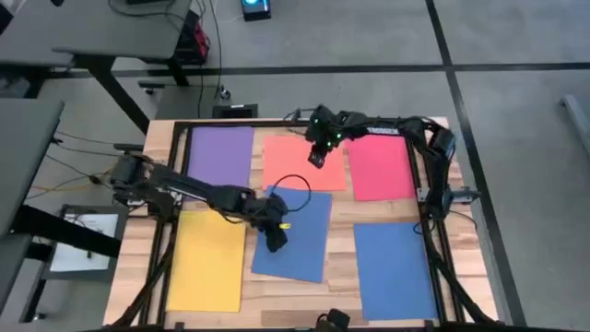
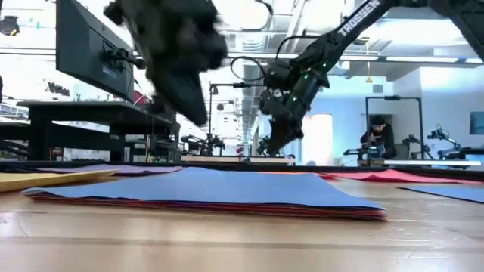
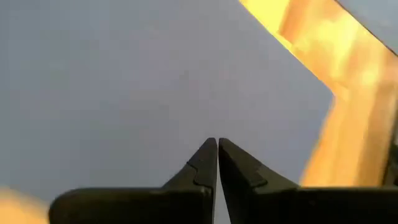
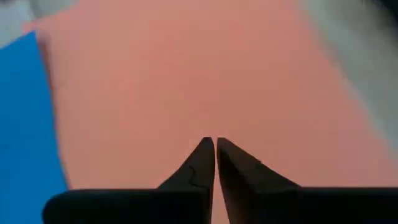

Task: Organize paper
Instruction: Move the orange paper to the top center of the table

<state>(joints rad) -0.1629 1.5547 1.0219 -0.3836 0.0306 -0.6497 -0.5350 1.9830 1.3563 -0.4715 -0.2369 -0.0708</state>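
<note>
High view puts my left end effector (image 1: 277,238), fingers closed and empty, over the middle blue sheet (image 1: 295,235); right end effector (image 1: 316,155), closed, hovers above the salmon sheet (image 1: 300,166). I should press flat, slide slowly.

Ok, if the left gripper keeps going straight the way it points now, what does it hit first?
Most likely the middle blue sheet: the left gripper, fingers shut, points down at it from just above. Nothing shows between them.

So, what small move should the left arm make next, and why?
Probably lower the left tool onto the tilted blue sheet and turn it square. It lies askew over other sheets, and the tool hangs shut above it. The right tool hovers shut over the salmon sheet.
</note>
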